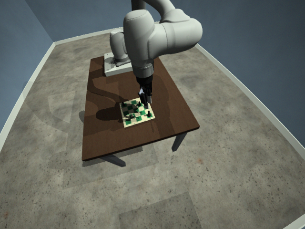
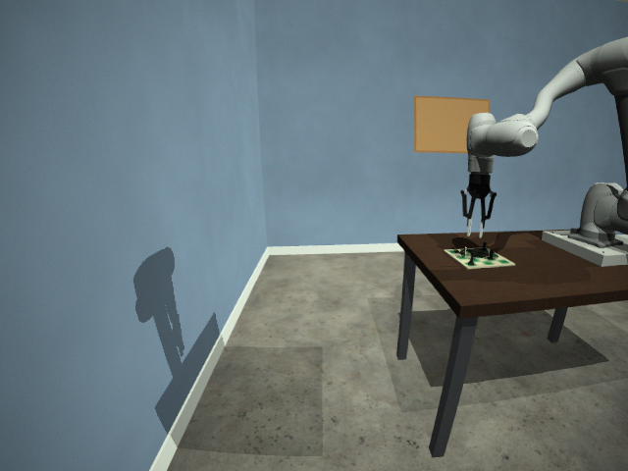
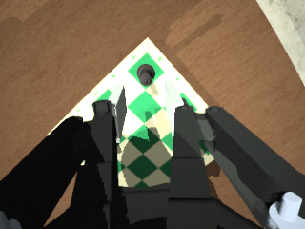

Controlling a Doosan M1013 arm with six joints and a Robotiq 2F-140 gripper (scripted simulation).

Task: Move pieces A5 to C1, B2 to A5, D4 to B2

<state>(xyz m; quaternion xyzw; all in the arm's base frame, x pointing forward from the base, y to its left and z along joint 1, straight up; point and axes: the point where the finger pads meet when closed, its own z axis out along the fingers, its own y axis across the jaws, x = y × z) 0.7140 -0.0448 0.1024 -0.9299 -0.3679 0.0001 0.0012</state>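
Note:
The green and cream board (image 1: 139, 121) (image 2: 508, 263) (image 3: 148, 44) lies on the table. My gripper (image 1: 148, 104) (image 2: 475, 235) (image 3: 145, 95) points down above it, with its fingers part-way apart and nothing between them. A dark piece (image 1: 148, 113) (image 2: 471, 261) (image 3: 146, 73) stands upright on a green corner square, just beyond the fingertips in the wrist view. Another dark piece (image 1: 139, 103) (image 2: 490, 254) and a third dark piece (image 1: 123, 104) stand toward the robot's side. A small light piece (image 2: 465, 250) stands near the far side. The fingers hide much of the board in the wrist view; square labels are unreadable.
The brown table (image 1: 172, 108) (image 2: 532, 288) carries the board and the arm's pale base plate (image 1: 118, 71) (image 2: 583, 251) behind it. The arm's shadow darkens part of the board. An orange panel (image 2: 440, 124) hangs on the wall.

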